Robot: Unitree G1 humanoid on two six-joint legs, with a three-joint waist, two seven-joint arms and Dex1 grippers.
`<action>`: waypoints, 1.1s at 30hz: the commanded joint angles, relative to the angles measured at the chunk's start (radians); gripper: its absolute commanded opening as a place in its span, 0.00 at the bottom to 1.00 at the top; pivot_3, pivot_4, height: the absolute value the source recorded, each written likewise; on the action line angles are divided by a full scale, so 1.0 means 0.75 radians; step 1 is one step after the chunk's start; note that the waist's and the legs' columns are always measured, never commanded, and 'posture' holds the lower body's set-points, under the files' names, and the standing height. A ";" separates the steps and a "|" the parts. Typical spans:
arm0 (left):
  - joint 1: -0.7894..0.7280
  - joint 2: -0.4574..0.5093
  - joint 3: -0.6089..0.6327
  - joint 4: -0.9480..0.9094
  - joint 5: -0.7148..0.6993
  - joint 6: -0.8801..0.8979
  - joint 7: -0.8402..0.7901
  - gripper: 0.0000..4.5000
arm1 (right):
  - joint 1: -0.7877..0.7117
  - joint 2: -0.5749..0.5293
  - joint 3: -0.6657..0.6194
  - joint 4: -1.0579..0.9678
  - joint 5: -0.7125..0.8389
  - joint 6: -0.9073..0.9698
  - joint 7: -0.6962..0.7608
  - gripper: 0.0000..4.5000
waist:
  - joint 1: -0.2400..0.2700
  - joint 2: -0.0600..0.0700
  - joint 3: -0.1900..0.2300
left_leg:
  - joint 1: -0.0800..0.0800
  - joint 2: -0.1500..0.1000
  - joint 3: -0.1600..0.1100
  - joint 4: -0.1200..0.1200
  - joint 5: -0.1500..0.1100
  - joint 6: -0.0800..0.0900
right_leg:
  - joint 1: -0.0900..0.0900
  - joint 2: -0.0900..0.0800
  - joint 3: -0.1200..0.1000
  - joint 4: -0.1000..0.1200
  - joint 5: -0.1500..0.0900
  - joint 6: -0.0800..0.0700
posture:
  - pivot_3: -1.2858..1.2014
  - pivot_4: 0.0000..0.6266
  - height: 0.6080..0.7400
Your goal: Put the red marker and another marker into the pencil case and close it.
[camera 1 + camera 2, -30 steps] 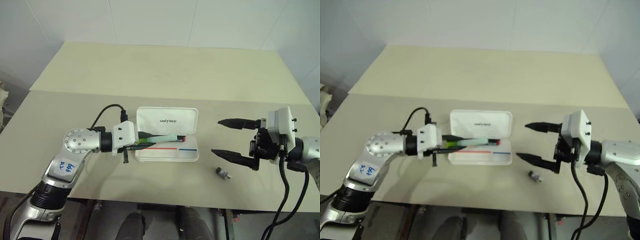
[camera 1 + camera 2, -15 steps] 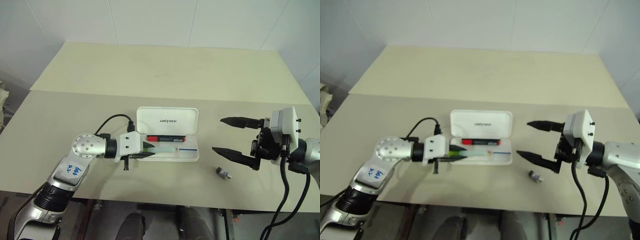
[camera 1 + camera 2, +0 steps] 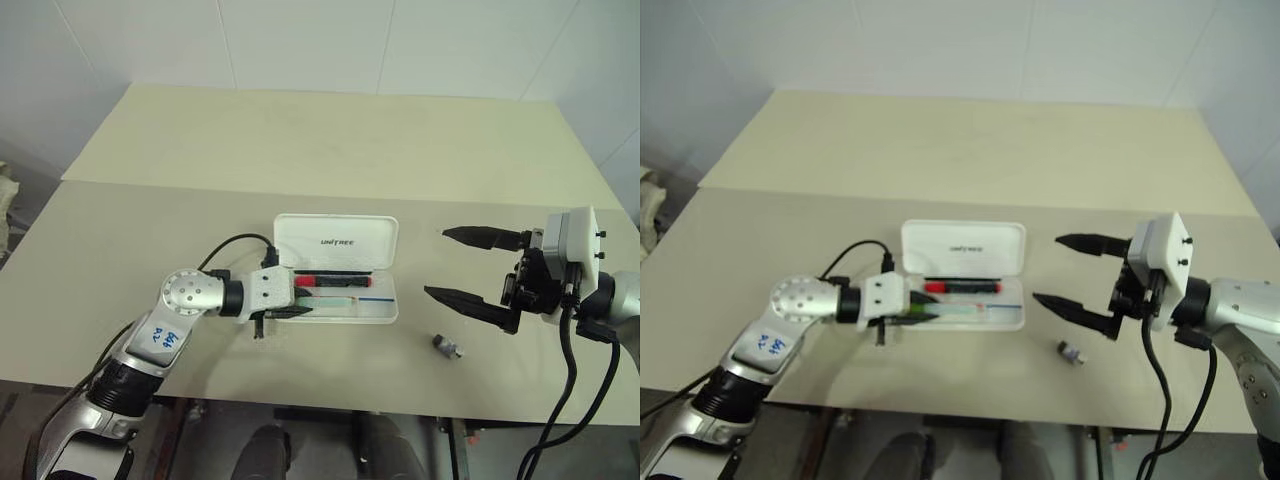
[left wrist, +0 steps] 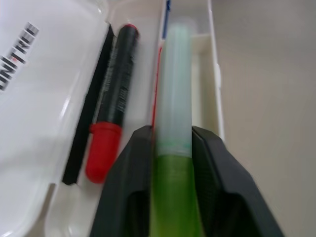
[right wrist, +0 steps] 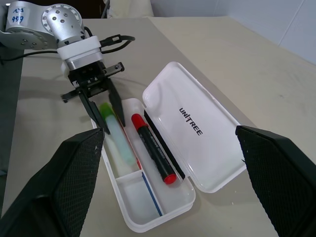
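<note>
While the right end effector (image 3: 470, 268) gapes, the left end effector (image 5: 105, 112) seemingly flanks another marker (image 4: 173, 143).

Both the red marker (image 5: 152, 147) and another marker (image 5: 117, 134) lie in the pencil case (image 5: 197, 129).

**Open pencil case between two grippers**

We see the pencil case (image 3: 962, 275) open on the table (image 3: 940, 150), the red marker (image 3: 962, 287) in its tray. The left gripper (image 3: 923, 312) reaches in at the green-ended marker (image 3: 945, 311). The right gripper (image 3: 1068, 272) stands wide apart; a small cylinder (image 3: 1070, 352) lies nearby.
</note>
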 commanded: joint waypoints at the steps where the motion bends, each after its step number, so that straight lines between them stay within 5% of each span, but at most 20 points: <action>1: -0.010 -0.020 -0.024 0.010 0.028 -0.028 0.007 0.54 | -0.009 -0.024 -0.042 -0.050 0.027 -0.003 -0.017 1.00 | 0.000 0.000 0.000 | 0.000 0.000 0.000 0.000 0.000 0.000 | 0.000 0.000 0.000 0.000 0.000 0.000 | 0.52 0.24 1.00; 5: -0.021 -0.029 -0.014 0.006 0.011 -0.049 -0.013 0.83 | -0.016 -0.024 -0.034 -0.046 0.022 -0.005 -0.021 1.00 | 0.000 0.000 0.000 | 0.000 0.000 0.000 0.000 0.000 0.000 | 0.000 0.000 0.000 0.000 0.000 0.000 | 0.52 0.24 1.00; 33: 0.071 -0.001 0.168 -0.186 -0.278 0.112 -0.081 0.83 | -0.179 -0.005 0.128 0.115 -0.040 -0.076 0.053 1.00 | -0.003 0.000 0.000 | 0.000 0.000 0.000 0.000 0.000 0.000 | 0.000 0.000 0.000 0.001 0.000 0.000 | 0.52 0.24 1.00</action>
